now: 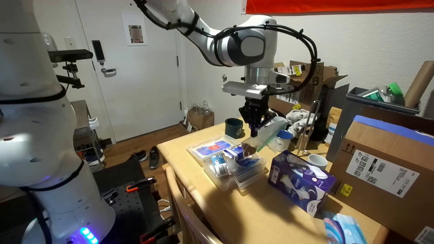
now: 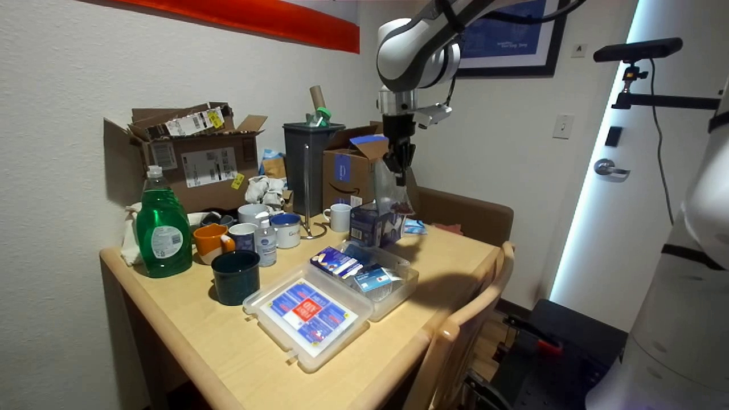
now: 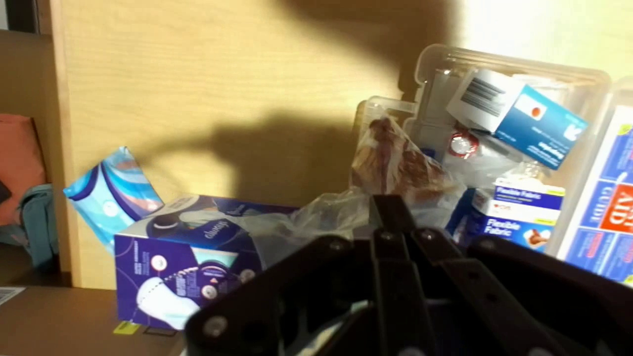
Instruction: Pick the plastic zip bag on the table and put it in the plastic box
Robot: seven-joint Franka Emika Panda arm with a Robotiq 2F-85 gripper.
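Observation:
The clear zip bag, with something reddish-brown inside, hangs from my gripper above the table in both exterior views [image 1: 273, 133] [image 2: 387, 191]. In the wrist view the bag [image 3: 321, 212] spreads to both sides of the fingers. My gripper [image 1: 254, 133] is shut on the bag, fingers pointing down; it also shows in the other views [image 2: 401, 180] [image 3: 390, 212]. The clear plastic box [image 1: 217, 181] stands open below, its lid [image 2: 310, 341] folded flat; it also shows in the wrist view [image 3: 524, 62]. In the wrist view the bag's brown end overlaps the box's edge. The box holds small packets.
A purple carton [image 1: 300, 181] [image 3: 183, 277] stands beside the box. A dark green mug [image 2: 235, 279], several other mugs and a green soap bottle [image 2: 164, 228] stand near the lid. A blue packet [image 3: 113, 193] lies past the carton. Cardboard boxes [image 1: 383, 169] line the wall.

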